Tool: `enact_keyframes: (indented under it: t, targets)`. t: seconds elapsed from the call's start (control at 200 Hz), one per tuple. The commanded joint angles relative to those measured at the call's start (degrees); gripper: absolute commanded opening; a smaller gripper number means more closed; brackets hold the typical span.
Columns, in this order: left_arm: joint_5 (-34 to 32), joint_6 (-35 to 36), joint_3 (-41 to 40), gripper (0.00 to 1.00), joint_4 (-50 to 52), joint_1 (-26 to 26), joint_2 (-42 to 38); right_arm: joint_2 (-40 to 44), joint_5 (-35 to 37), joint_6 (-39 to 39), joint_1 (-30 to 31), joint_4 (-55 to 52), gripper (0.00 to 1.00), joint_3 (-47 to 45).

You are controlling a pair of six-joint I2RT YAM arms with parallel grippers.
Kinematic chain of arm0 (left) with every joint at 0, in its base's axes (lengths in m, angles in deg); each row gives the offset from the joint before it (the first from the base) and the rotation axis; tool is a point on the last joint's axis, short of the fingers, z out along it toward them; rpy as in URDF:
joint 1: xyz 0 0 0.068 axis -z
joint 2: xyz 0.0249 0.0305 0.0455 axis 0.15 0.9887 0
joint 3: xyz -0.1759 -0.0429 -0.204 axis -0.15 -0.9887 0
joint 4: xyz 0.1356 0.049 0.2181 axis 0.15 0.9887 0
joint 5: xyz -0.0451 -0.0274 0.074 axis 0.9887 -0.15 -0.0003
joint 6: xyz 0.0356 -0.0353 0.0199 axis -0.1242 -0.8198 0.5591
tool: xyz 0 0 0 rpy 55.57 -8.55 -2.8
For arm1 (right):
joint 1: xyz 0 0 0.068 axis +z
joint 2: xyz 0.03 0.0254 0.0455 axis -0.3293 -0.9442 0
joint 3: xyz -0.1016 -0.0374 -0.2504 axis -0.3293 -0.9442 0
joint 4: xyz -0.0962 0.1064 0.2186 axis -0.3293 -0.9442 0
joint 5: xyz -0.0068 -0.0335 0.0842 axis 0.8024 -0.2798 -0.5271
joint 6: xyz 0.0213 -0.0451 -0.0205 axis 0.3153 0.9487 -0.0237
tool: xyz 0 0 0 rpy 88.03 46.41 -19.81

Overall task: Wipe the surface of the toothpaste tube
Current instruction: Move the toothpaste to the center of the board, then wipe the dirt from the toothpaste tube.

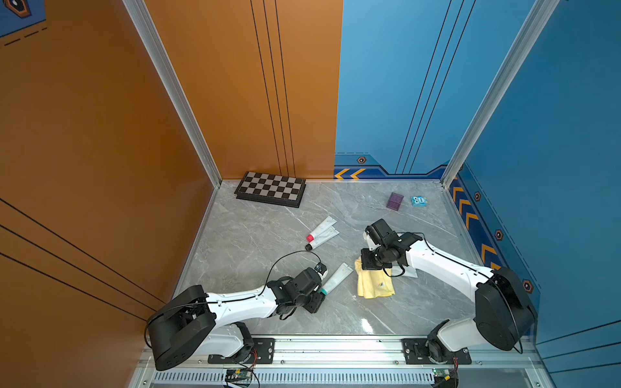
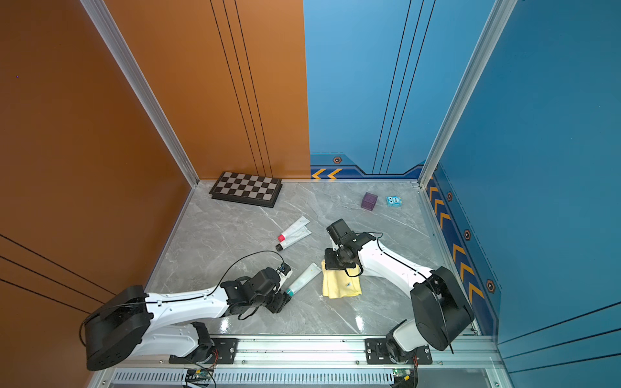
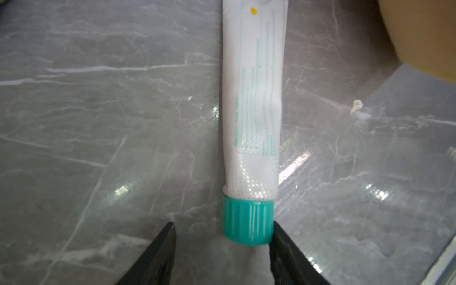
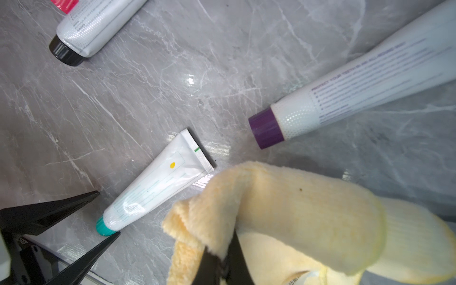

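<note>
Toothpaste tube (image 1: 337, 278) lies flat on the desk (image 1: 268, 228); in a top view its teal cap (image 1: 324, 291) points toward 7 o'clock and its crimped end toward 1. The left pincer (image 3: 222, 223) is nearer, spread astride the cap with one jaw touching it. The right pincer (image 4: 219, 248), pinching the yellow cloth (image 1: 374, 285), sits at 3 o'clock of the crimp.

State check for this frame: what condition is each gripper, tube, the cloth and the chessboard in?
teal-capped tube: capped, lying flat, not gripped.
left gripper: open, jaws either side of its cap.
right gripper: shut on yellow cloth.
yellow cloth: bunched, pinched by right gripper.
purple-capped tube: capped, lying flat.
red-capped tube: capped, lying flat.
black-capped tube: capped, lying flat.
chessboard: folded shut.
</note>
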Motion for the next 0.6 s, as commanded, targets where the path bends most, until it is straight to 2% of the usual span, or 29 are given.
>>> enact_keyframes:
  t: [0.0, 0.235, 0.42, 0.596]
  targets:
    - [-0.39, 0.22, 0.21, 0.61, 0.31, -0.4, 2.17, -0.92, -1.01, 1.35, -0.35, -1.18, 0.0, 1.88]
    - [0.71, 4.03, 2.83, 0.6, -0.6, -0.27, 6.07, -2.51, -1.27, 1.75, -0.54, -1.18, 0.0, 2.4]
    - [2.19, 4.7, 4.29, 0.41, -0.32, -0.62, 9.78, -3.94, -1.46, 2.29, -0.75, -1.36, 0.0, 3.56]
    - [2.7, 4.59, 4.51, 0.34, -0.11, -0.63, 10.47, -6.18, -2.02, 2.98, -1.27, -1.78, 0.0, 5.22]
